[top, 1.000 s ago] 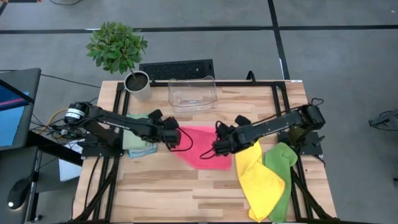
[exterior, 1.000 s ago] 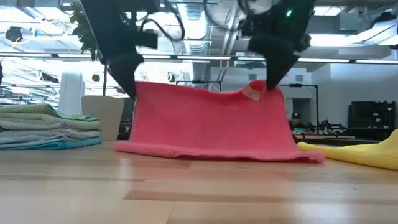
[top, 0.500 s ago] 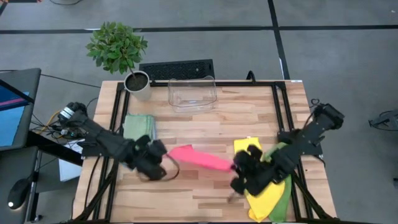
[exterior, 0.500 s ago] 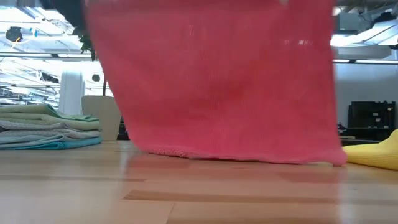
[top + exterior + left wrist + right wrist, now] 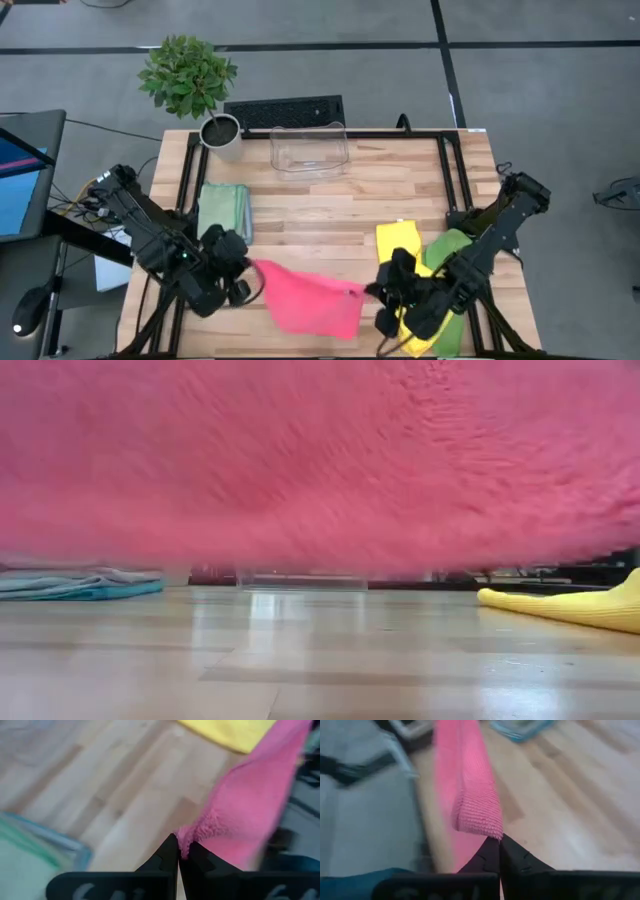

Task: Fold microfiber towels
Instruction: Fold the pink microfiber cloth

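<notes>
A pink microfiber towel [image 5: 310, 300] hangs between my two grippers above the table's near edge. In the low view the pink towel [image 5: 320, 460] fills the upper picture, with its lower edge clear of the wood. My left gripper [image 5: 250, 272] is shut on the towel's left corner. My right gripper [image 5: 372, 292] is shut on its right corner. A stack of folded green and teal towels [image 5: 224, 210] lies at the left. A yellow towel [image 5: 398, 245] and a green towel [image 5: 452, 250] lie loose at the right, under the right arm. My left gripper pinches a corner of the pink towel [image 5: 192, 836] between its two fingertips [image 5: 167, 852], slanting down from the table's left. The cloth runs away from the corner toward the other arm, lifted clear. My right gripper pinches the opposite corner [image 5: 480, 822] between its fingertips [image 5: 512, 851], slanting down from the table's right. The top edge runs as a stretched band toward the left arm, and the rest hangs below it.
A clear plastic bin [image 5: 310, 150] stands at the far edge, with a potted plant [image 5: 195, 85] at the far left corner and a keyboard [image 5: 285, 110] behind. Bare wood lies in the table's middle [image 5: 320, 220]. Black frame rails run along both sides.
Both grippers have gone toward the table's near edge and up, carrying the pink towel with them. Its lower part lay on the table's middle before. Now the whole towel is lifted clear and hangs between the grippers, close to the low camera.
</notes>
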